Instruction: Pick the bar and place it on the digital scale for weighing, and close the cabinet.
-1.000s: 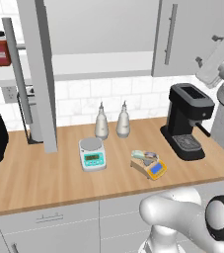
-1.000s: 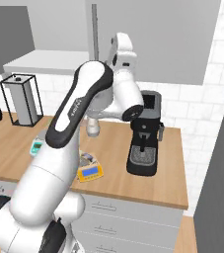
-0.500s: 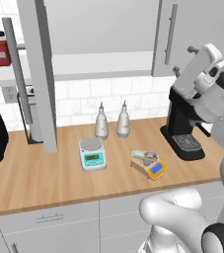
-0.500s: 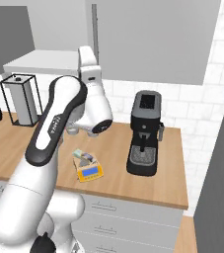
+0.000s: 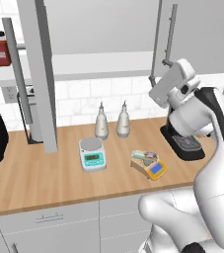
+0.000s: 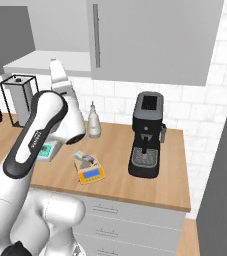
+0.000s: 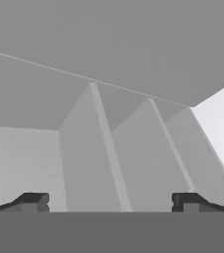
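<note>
1. Two items read from the left base view: the bar (image 5: 144, 154) lies on the digital scale (image 5: 150, 165) on the tabletop (image 5: 44, 173); the cabinet (image 5: 40, 74) door stands open. Door judged stiff and light; best pushed flat near its handle (image 5: 17, 79).
2. Right base view: bar (image 6: 85, 158) on scale (image 6: 88, 169).
3. Hand view: gripper (image 7: 111, 202) jaws released, spread wide, empty, facing grey panels.

The open cabinet (image 5: 42, 74) door juts over the counter (image 5: 34, 178), blocking leftward sweeps.

The arm has swung leftward toward the open cabinet (image 5: 39, 74).
</note>
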You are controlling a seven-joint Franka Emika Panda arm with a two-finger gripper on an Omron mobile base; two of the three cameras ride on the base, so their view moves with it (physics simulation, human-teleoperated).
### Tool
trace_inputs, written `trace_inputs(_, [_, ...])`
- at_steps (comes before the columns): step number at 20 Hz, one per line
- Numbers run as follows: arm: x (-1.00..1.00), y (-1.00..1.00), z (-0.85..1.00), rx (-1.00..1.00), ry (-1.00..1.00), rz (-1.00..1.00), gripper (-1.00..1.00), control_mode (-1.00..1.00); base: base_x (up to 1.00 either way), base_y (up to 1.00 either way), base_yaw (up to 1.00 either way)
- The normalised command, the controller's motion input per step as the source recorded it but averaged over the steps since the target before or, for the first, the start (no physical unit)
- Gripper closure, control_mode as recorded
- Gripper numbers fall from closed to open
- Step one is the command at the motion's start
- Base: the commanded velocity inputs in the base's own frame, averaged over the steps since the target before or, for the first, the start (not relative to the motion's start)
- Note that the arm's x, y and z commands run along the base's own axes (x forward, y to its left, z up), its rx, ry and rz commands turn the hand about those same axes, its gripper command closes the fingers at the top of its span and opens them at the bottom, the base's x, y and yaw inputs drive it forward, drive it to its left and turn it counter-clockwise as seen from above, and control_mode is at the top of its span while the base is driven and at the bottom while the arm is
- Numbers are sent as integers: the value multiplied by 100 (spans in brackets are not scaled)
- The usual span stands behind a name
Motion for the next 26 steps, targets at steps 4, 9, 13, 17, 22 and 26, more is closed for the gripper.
trace_inputs(4, [-11, 80, -21, 0, -10, -1, -100, -100, 0, 0, 0])
trace_inputs(9, [-17, 92, -46, 0, -11, 0, -100, -100, 0, 0, 0])
trace_inputs(13, [-22, 94, -61, -1, -16, 0, -100, -100, 0, 0, 0])
trace_inputs(17, [-36, 99, -30, -4, -18, 0, -100, -100, 0, 0, 0])
trace_inputs(22, [-57, 83, 0, -2, -14, -2, -100, -100, 0, 0, 0])
trace_inputs(26, [-58, 58, -10, -8, -11, -4, -100, -100, 0, 0, 0])
